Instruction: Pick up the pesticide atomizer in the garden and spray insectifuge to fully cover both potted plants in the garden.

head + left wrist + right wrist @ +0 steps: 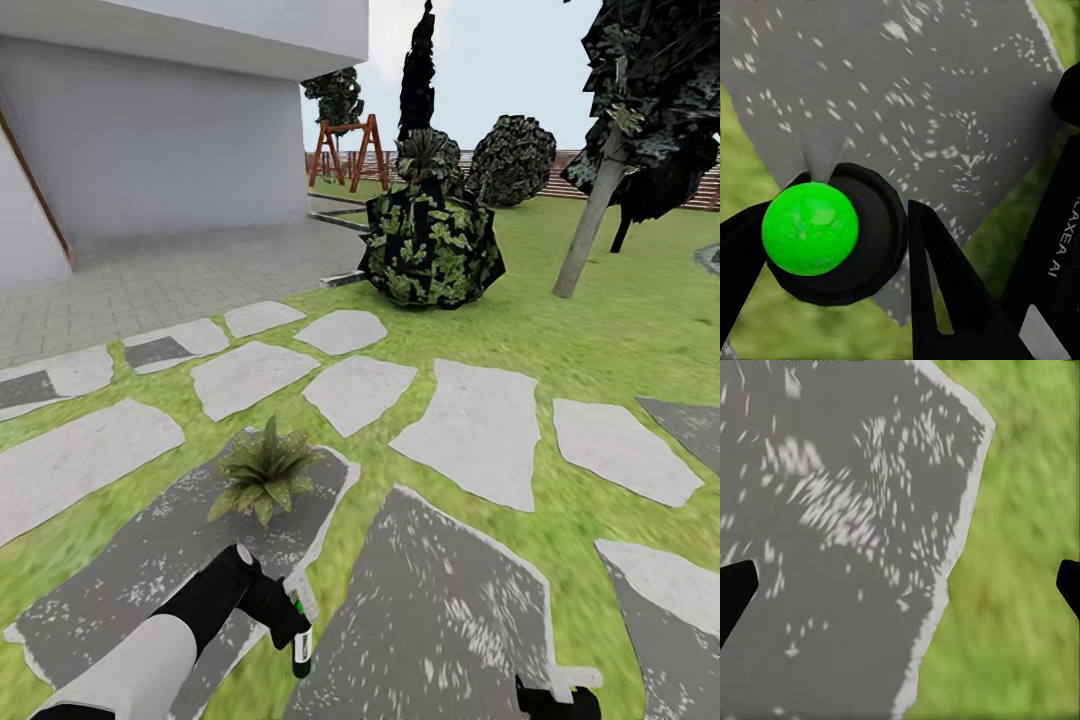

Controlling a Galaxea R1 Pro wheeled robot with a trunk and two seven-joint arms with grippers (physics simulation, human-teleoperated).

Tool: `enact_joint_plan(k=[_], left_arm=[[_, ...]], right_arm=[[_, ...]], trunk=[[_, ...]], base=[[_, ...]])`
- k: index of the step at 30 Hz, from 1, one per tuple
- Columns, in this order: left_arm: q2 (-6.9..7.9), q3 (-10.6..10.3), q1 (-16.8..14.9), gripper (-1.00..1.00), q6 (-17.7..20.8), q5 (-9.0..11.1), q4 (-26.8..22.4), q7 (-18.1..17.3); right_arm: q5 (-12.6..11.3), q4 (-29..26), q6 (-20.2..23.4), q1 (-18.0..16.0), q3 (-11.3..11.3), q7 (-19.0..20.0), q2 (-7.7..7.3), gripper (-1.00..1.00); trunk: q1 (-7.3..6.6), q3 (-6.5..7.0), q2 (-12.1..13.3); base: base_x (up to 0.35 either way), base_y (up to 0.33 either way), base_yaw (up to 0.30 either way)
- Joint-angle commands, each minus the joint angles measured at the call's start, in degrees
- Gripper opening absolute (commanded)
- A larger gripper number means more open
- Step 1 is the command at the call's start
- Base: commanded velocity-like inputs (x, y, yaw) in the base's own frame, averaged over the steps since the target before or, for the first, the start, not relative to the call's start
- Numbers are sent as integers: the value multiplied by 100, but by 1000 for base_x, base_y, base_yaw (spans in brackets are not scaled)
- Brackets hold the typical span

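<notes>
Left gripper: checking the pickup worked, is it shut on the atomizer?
Yes. The left gripper is shut on the pesticide atomizer, fingers flanking it.

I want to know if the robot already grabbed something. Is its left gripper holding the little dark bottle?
Yes, the left gripper is closed around the small dark bottle, which hangs over the grey paving stone.

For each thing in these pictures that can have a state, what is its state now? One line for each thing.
left gripper: shut on the pesticide atomizer, low over the paving.
pesticide atomizer: held, lifted off the ground, hanging below the fingers.
right gripper: open, holding nothing, above a paving stone's edge.
potted plant: upright on a grey paving stone, ahead of the left gripper, untouched.
</notes>
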Motion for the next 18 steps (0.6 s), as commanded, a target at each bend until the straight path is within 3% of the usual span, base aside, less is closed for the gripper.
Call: enact_joint_plan(k=[1, 2, 5, 7, 11, 13, 14, 18], left_arm=[[0, -7, 0, -100, 33, -16, -35, -33], [0, -12, 0, -100, 6, -19, -48, -38], [3, -29, -7, -100, -269, -50, -66, -61], [1, -45, -19, -100, -526, -72, -70, -71], [5, -94, -30, -100, -650, -159, -71, -84], [5, -98, -31, -100, -660, -346, -68, -86], [-8, -100, -29, -100, -668, -593, -44, -93], [-21, -119, -27, -100, -677, -802, -22, -121]], right_arm=[[-7, -17, -16, -3, 56, -8, -6, 100], [29, -71, -16, -3, 121, 7, -8, 100], [451, -814, 8, -3, 556, 244, -33, 100], [807, -1435, 38, -3, 719, 824, -74, 100], [1200, -1731, 52, -82, 778, 2296, -176, 100], [1448, -1815, 53, -221, 784, 2853, -214, 100], [1748, -1859, 54, -348, 786, 3364, -226, 100], [1988, -1884, 54, -493, 786, 3895, -231, 100]], trunk=[[-1, -5, -2], [-1, -5, -2], [-1, -5, -2], [-1, -5, -2], [-1, -5, -2], [-1, -5, -2], [-1, -5, -2], [-1, -5, -2]], base=[[-10, 0, -8], [-6, 0, -5], [-2, 0, -2], [0, 0, 0], [0, 0, 0], [0, 0, 0], [0, 0, 0], [0, 0, 0]])
